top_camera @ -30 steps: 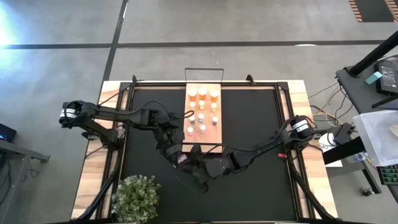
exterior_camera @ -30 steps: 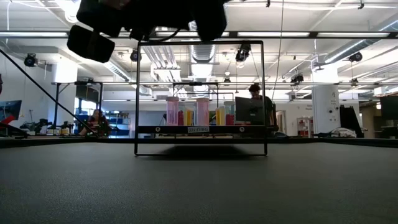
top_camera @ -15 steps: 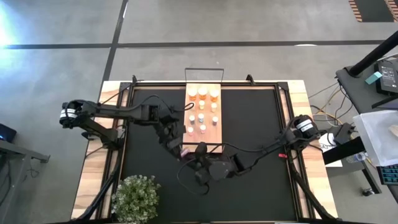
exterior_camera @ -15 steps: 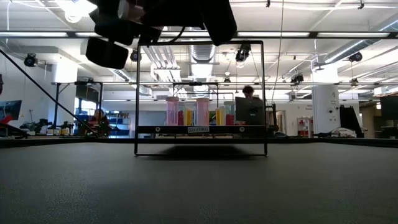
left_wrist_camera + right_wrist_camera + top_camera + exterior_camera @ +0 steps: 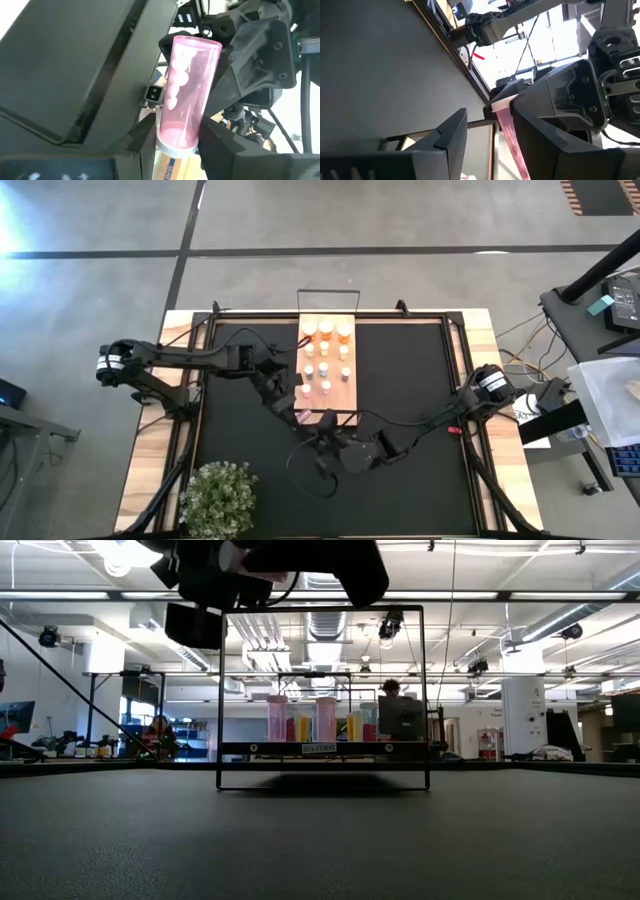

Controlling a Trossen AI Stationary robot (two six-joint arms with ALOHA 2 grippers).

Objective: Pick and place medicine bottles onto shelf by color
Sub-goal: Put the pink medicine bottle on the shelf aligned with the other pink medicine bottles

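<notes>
Left tool (image 5: 175, 142) pinching pink bottle (image 5: 187, 95); shelf (image 5: 326, 365) just beyond. Right tool (image 5: 487, 130) spread, adjacent.

Pink bottle (image 5: 187, 95), light-wood shelf (image 5: 327, 360), black mat (image 5: 410, 380).

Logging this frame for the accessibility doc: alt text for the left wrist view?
A slim pink bottle fills the centre, clamped at its white-capped end between the left pincer's two dark fingers. Just beyond it is the dark bulk of the right arm; a flat dark surface fills the left side.
</notes>
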